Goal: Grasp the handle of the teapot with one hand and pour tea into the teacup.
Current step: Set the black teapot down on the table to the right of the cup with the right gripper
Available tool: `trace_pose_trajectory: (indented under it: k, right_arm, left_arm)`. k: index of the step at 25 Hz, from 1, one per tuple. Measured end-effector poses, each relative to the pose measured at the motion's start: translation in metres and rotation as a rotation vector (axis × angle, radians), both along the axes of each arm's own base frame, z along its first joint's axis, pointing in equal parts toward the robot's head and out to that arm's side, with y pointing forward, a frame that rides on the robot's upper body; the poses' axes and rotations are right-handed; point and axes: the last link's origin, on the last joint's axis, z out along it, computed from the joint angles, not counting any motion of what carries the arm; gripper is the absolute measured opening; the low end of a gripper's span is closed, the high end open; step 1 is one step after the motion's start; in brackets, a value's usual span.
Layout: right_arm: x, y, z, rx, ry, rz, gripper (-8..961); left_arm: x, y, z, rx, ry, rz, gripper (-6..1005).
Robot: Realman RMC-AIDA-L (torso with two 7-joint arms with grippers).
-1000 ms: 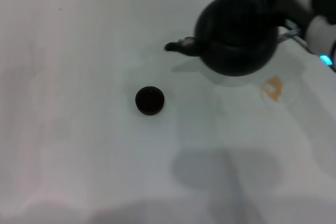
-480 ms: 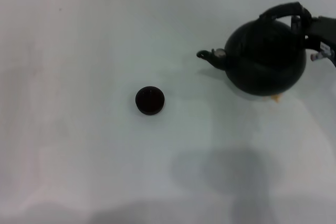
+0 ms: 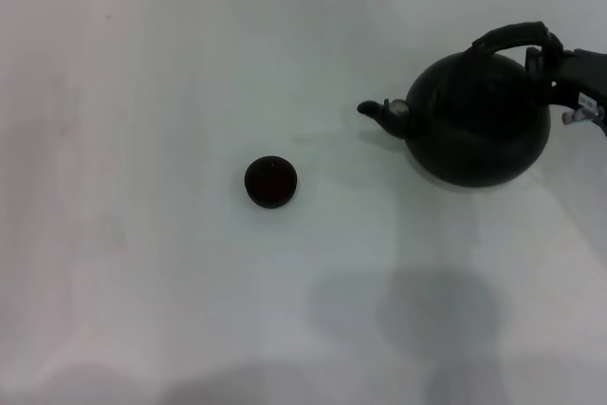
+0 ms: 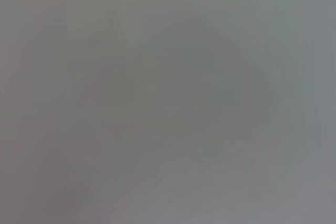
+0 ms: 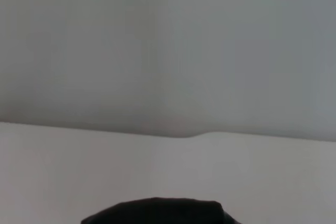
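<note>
We see a white tabletop (image 3: 142, 263) in the head view. Nearest to us, a soft grey shadow lies on it, a bit to the right.

A little farther away sits the teacup (image 3: 270, 181). It is tiny, round and dark, and it stands upright by itself near the middle of the tabletop. Nothing touches it.

Farther away and well to the right is the teapot (image 3: 479, 120). It is big, round and black, much bigger than the teacup. It looks upright, low over the tabletop, but we cannot tell if it is resting there. Its short spout points left, toward the teacup's side, and we see a small shiny mark on it. The teapot and the teacup are well apart.

The handle (image 3: 512, 35) is a thick black arch over the top of the teapot. At its right end we see the right end effector (image 3: 560, 64), right at the edge of the view. It touches the handle there, but we cannot tell if it is open or closed.

The right wrist view shows a dark rounded shape low down, which we cannot name for sure.

The left end effector is not in sight, and the left wrist view is only grey.
</note>
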Motion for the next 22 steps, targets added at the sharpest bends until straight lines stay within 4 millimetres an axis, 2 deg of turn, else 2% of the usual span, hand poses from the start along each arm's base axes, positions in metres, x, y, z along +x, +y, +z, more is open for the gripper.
trace_pose_trajectory:
  k: [15, 22]
  right_arm:
    - [0.0046, 0.0012, 0.0009, -0.001, -0.014, -0.004, 164]
    - [0.0010, -0.0031, 0.0080, 0.002, -0.011, -0.022, 429]
  left_arm:
    - [-0.0002, 0.0000, 0.0006, 0.004, -0.002, 0.002, 890]
    - [-0.0002, 0.0012, 0.0021, 0.007, 0.000, 0.000, 891]
